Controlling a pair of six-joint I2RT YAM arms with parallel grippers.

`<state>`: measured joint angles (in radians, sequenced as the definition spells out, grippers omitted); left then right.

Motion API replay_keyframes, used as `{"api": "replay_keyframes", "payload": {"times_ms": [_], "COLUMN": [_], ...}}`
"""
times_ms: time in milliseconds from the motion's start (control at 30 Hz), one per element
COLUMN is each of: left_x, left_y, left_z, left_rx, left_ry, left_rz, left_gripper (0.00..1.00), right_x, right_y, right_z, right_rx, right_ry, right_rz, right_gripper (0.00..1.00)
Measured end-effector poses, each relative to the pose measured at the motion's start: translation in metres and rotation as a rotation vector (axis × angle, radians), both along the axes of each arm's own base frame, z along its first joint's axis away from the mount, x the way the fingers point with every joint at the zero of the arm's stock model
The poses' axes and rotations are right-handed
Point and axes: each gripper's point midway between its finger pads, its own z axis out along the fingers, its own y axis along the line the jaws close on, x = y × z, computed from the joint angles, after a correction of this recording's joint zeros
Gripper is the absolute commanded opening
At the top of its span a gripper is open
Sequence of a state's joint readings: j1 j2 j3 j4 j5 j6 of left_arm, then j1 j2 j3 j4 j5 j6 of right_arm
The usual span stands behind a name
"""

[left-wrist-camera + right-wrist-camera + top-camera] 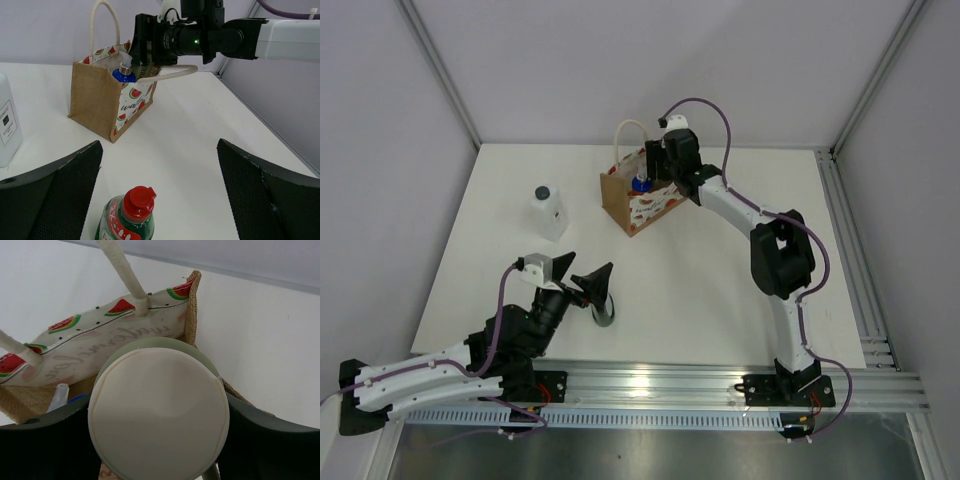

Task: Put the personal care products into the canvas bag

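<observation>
Canvas bag (638, 200) reads "wat…" — four bottles: blue-capped bottle (124, 75) inside, white-capped bottle (159, 420) gripped by right jaws above, green bottle (125, 220) below wide-open left jaws, white bottle (549, 212) left of bag.

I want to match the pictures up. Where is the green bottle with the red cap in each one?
Top view: the green bottle sits below and left of centre.
Left wrist view: bottom edge, left of the middle, red cap on top.
Right wrist view: not in it.
Shared landmark: the bag with watermelons, visible in all three.
</observation>
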<state>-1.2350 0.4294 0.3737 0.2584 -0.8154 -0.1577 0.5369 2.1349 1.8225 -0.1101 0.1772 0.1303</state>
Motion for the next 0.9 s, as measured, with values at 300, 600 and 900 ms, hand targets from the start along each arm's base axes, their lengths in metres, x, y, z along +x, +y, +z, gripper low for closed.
{"api": "replay_keyframes", "payload": {"times_ms": [300, 600, 900], "left_x": [-0.001, -0.001, -0.001], "left_y": [-0.001, -0.001, -0.001], "left_z": [0.0, -0.001, -0.001], "left_rx": [0.0, 0.006, 0.007], "left_ry": [-0.001, 0.001, 0.001], "left_rz": [-0.007, -0.007, -0.007], "left_gripper": [0.99, 0.99, 0.99], "right_x": [-0.001, 0.005, 0.004], "right_y": [0.001, 0.0, 0.0], "right_z": [-0.018, -0.026, -0.04], "right_rx": [-0.055, -0.085, -0.1], "right_ry": [0.039, 0.049, 0.072], "right_rz": [-0.025, -0.036, -0.037], "right_gripper": [0.06, 0.29, 0.53]}}
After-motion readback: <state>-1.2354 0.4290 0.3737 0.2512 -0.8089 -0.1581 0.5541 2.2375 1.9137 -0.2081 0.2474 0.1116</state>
